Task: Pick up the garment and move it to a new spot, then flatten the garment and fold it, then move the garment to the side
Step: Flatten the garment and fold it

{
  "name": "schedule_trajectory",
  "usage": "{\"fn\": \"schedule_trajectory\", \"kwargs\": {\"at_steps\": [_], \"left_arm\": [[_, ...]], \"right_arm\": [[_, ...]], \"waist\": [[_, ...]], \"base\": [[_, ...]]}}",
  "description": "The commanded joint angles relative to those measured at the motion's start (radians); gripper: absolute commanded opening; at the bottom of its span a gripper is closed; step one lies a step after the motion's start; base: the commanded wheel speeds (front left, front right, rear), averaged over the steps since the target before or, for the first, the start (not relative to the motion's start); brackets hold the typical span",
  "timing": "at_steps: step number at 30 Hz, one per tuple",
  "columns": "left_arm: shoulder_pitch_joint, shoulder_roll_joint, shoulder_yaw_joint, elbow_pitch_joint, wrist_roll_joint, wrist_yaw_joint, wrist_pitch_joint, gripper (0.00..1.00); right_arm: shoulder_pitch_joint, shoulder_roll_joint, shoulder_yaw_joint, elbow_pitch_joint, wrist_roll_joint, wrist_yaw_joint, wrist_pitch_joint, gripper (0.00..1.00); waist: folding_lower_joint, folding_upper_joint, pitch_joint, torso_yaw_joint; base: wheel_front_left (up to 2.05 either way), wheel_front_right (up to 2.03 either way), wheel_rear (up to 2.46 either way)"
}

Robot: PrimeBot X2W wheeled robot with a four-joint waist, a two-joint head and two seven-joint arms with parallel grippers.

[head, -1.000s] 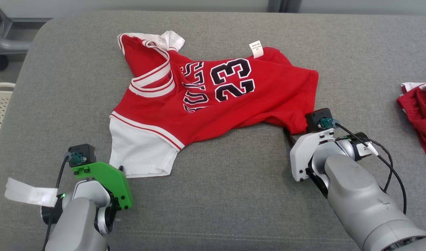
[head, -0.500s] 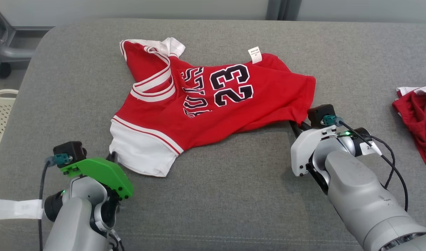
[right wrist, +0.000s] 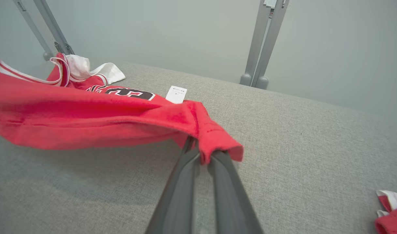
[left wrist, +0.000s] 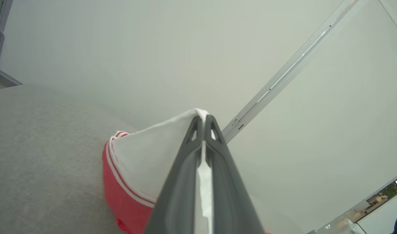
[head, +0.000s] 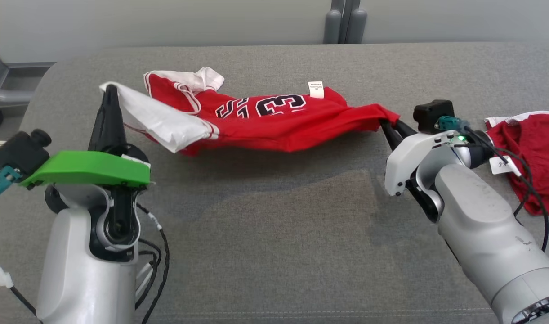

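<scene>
While clamping both ends, holds garment strung across mid-cushion, near edge lifted, shadow beneath. Points left gripper near-level, jaws shut tight on white sleeve corner; angles right gripper low & fwd, jaws pinched on red hem corner. Shows soft red knit, white striped trim, black digits, small white tag. Sits over grey woven cushion w/ rounded corners. Backs onto pale wall, grey posts. Leaves 2nd red cloth heap far right.

Green shell behind my left gripper, white shell behind my right gripper; both carry long dark tapered fingers, black camera blocks with teal plugs, silver-grey forearms, black cables looping off.
</scene>
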Motion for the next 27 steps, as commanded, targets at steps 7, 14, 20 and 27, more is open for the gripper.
{"fn": "schedule_trajectory", "kwargs": {"at_steps": [7,14,20,27], "left_arm": [[-0.151,-0.002,-0.066,-0.016,-0.062,0.047,-0.074,0.00],[-0.380,-0.001,-0.095,0.097,-0.084,0.073,-0.115,0.00],[-0.641,0.022,-0.077,0.220,-0.097,0.060,-0.110,0.00],[-0.914,0.104,-0.113,0.302,-0.042,0.032,-0.039,0.00]], "right_arm": [[-0.005,-0.083,0.005,-0.173,0.065,-0.002,0.055,0.00],[-0.065,-0.105,0.004,-0.332,0.126,-0.002,0.174,0.00],[-0.234,-0.059,-0.040,-0.318,0.200,-0.002,0.234,0.00],[-0.452,-0.040,-0.075,-0.224,0.148,-0.002,0.203,0.00]], "waist": [[0.0000,0.0000,0.004,-0.040],[0.0000,0.0000,0.104,-0.107],[0.0000,0.0000,0.273,-0.151],[0.0000,0.0000,0.414,-0.168]], "base": [[0.00,0.00,0.00],[0.00,0.00,0.00],[0.00,0.00,0.00],[0.00,0.00,0.00]]}}
